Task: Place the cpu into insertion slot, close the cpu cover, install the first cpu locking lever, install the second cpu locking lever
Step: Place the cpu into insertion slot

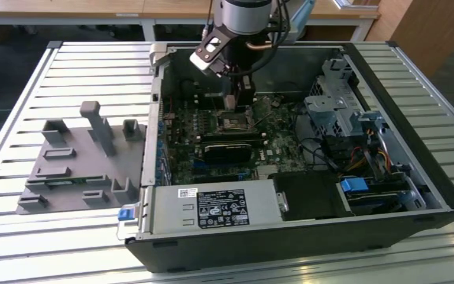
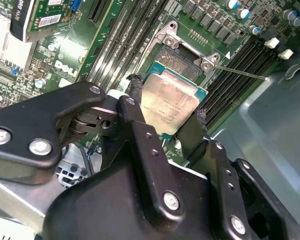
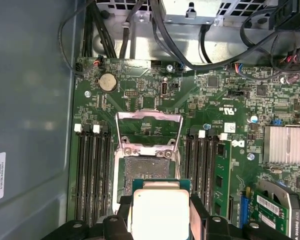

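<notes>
A slatted metal tabletop (image 1: 54, 248) carries an open black computer case (image 1: 306, 236) lying on its side, and a grey plastic fixture (image 1: 77, 171) sits well apart from the insertion slot (image 3: 142, 174), outside the case towards the exterior view's left. Inside the case the green motherboard (image 3: 140, 85) fills the floor, with long narrow black memory slots (image 3: 92, 175) flanking the insertion slot on both sides.

The arm reaches down into the case and its tool (image 1: 237, 109) hangs directly over the insertion slot. In both wrist views the tool (image 3: 160, 210) is pinching the cpu (image 3: 160, 215) by two opposite edges, metal top facing the cameras, one black finger (image 2: 135, 100) on each side.

The cpu cover (image 3: 149, 116) is swung up and back from the insertion slot (its square cut-out frames bare board beyond), so the dark socket centre lies exposed. In the second wrist view the cpu (image 2: 167, 102) hovers just beside and partly over the insertion slot (image 2: 182, 62); I cannot tell whether any edge touches it, but it does not look seated. A thin metal rod (image 2: 240, 72), probably a locking lever, juts away from the slot, unhooked.

By my reading the work is in its first step: the chip is gripped and brought to the socket, not yet placed; cover and the one lever I can see are undone.
</notes>
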Robot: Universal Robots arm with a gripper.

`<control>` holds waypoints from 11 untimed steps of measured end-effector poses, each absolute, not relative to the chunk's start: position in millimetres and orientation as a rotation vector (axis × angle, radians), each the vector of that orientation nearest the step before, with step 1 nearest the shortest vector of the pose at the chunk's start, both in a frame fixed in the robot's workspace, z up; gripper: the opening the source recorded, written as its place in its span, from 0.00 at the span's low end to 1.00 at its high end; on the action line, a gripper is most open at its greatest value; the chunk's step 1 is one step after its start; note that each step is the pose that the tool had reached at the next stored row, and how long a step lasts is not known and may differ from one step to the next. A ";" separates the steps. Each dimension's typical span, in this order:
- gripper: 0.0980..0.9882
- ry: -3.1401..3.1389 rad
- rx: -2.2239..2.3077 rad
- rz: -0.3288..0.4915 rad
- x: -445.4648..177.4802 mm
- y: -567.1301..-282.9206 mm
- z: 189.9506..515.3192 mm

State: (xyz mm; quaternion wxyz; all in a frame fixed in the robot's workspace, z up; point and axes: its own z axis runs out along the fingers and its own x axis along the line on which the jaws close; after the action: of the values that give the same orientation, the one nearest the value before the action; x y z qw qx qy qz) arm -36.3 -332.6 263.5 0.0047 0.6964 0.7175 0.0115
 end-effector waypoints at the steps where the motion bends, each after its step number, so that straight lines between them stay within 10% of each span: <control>1: 0.49 2.247 2.182 0.036 -36.3 -332.3 262.2; 11: 0.49 2.247 2.182 0.036 -36.3 -329.1 247.9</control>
State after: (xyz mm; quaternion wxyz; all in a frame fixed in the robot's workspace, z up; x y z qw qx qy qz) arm -36.3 -329.1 247.9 0.0048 0.6965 0.7174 0.0116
